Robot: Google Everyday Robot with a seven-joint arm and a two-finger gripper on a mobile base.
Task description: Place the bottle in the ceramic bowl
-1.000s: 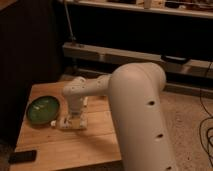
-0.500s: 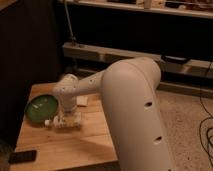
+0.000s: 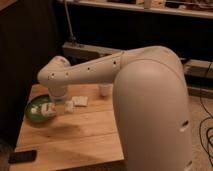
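Note:
The green ceramic bowl (image 3: 33, 116) sits at the left edge of the wooden table (image 3: 85, 130). My gripper (image 3: 51, 109) hangs from the white arm over the bowl's right rim. It is shut on the small pale bottle (image 3: 37, 109), which lies crosswise, its left end over the inside of the bowl. The arm hides the bowl's right side.
A flat white square pad (image 3: 80, 101) lies right of the gripper. A pale cup (image 3: 105, 90) stands at the back of the table. A black phone (image 3: 22, 156) lies at the front left corner. Dark shelves and cables stand behind; the robot's bulky white body fills the right.
The gripper has moved left with the bottle, from over the table's middle to over the bowl's right rim. The bowl and pad have not moved.

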